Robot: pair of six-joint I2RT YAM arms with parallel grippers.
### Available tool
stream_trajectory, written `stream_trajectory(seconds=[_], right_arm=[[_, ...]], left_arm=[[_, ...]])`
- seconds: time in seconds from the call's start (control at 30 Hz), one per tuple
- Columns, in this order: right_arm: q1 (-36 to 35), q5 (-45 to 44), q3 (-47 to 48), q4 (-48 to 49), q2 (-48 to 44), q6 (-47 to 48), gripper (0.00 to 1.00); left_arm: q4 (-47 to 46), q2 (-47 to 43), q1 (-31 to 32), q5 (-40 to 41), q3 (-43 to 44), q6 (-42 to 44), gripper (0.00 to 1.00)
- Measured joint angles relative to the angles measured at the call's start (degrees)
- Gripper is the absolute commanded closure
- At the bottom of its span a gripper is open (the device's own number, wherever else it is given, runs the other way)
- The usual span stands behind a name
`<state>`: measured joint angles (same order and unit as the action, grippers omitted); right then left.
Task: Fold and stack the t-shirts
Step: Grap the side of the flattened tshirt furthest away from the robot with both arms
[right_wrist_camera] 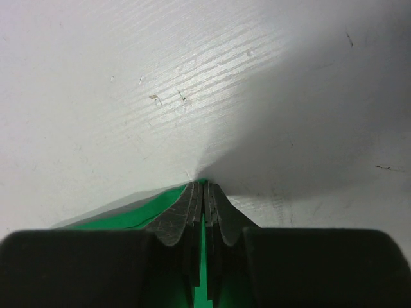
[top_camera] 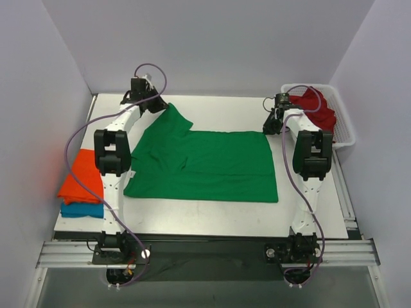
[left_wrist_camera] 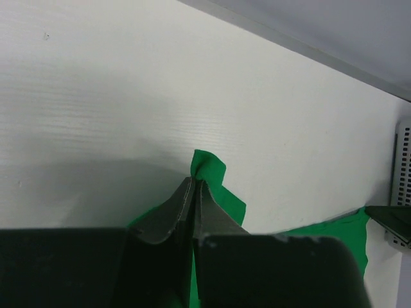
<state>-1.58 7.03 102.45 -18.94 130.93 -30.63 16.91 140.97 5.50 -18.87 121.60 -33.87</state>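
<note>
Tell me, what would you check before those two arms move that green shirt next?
1. Left gripper shut on the green t-shirt's far left tip: ok.
2. Right gripper shut on its far right corner: ok.
3. Cloth smooth: not ok, wrinkled on its left part.
4. Orange t-shirt stacked on blue t-shirt, apart from the green one: ok.
5. Dark red t-shirt inside the basket: ok.

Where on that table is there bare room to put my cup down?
Bare: the table strip in front of the green shirt, and the strip behind it between left gripper and right gripper. Crowded: orange shirt on blue shirt at left; basket far right.
</note>
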Motion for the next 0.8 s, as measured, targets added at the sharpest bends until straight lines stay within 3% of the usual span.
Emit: stream_trajectory(seconds=[0.27, 0.53, 0.8], right_arm=[[0.0, 0.1, -0.1, -0.4, -1.5, 0.0, 1.00], [0.0, 0.0, -4.3, -0.5, -8.7, 0.2, 1.00], [0.0, -0.4, -12.9, 0.3, -15.2, 0.9, 1.00]], left_arm=[[-1.5, -5.3, -0.6, -0.7, -5.1, -0.7, 1.00], [-4.6, -12.0, -1.1, -1.0, -14.0, -1.9, 1.00], [-9.2, -21.2, -1.2, -0.4, -28.9, -3.8, 1.00]])
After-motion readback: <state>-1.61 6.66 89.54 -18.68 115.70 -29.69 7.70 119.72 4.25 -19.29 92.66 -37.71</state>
